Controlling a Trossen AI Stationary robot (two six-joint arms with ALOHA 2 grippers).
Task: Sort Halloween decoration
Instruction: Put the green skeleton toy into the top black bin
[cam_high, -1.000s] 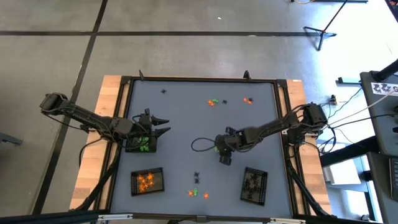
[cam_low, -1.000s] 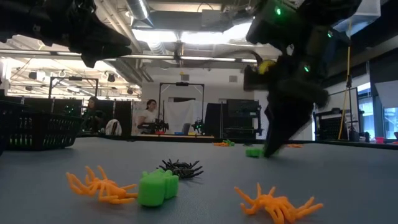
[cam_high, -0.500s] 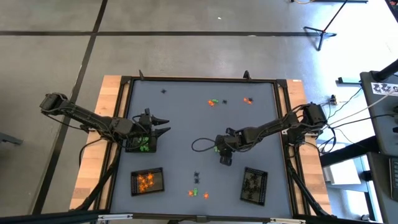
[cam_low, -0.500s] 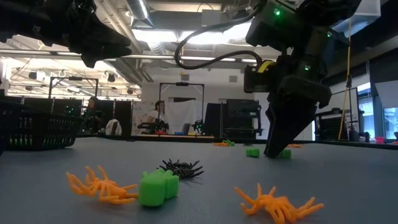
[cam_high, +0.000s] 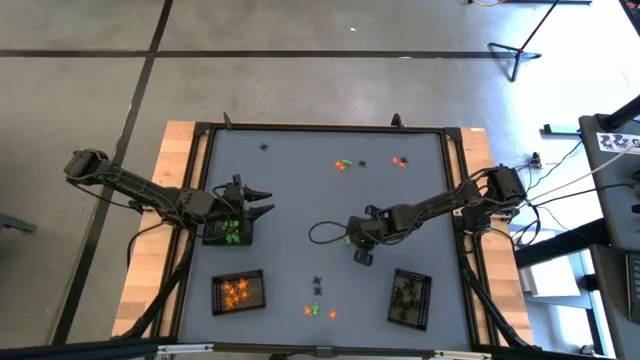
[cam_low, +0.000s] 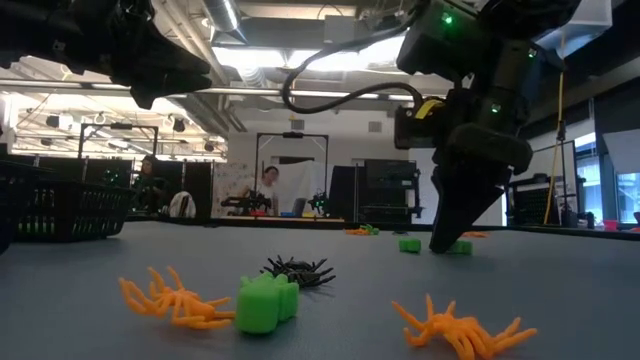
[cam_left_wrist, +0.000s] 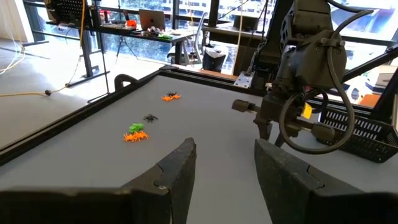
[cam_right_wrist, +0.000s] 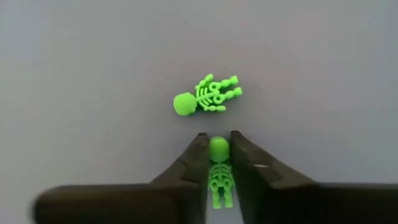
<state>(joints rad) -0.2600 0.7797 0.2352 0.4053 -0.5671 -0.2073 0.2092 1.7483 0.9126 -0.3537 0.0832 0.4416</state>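
My right gripper (cam_right_wrist: 219, 157) points down at the table's middle (cam_high: 352, 240), shut on a tiny green skeleton (cam_right_wrist: 219, 177). A second green skeleton (cam_right_wrist: 208, 96) lies flat on the grey table just beyond its tips. In the low view the fingertips (cam_low: 440, 245) stand at the table between two green pieces (cam_low: 408, 243). My left gripper (cam_left_wrist: 221, 168) hovers open and holds nothing above the black tray of green pieces (cam_high: 228, 233) at the table's left. More decoration lies loose: orange and green bits (cam_high: 342, 164) at the far side, and spiders and a green piece (cam_low: 268, 303) near the front edge. My right gripper pinches the green skeleton between its two fingers, which close on the head end (cam_right_wrist: 219, 148) and run along both sides of the body. The fingers come from above, pointing down and slightly slanted. The skeleton lies on the table, lengthwise between the fingers.
A black tray with orange pieces (cam_high: 237, 291) stands at the near left. A black tray with dark pieces (cam_high: 408, 297) stands at the near right. A cable loop (cam_high: 322, 233) hangs beside my right gripper. An orange bit (cam_high: 399, 160) and a black bit (cam_high: 263, 147) lie near the far edge.
My right gripper has stayed low at the table's middle and shifted only slightly. A second green piece has come into sight beside its fingertips in the low view. My left arm has kept still.
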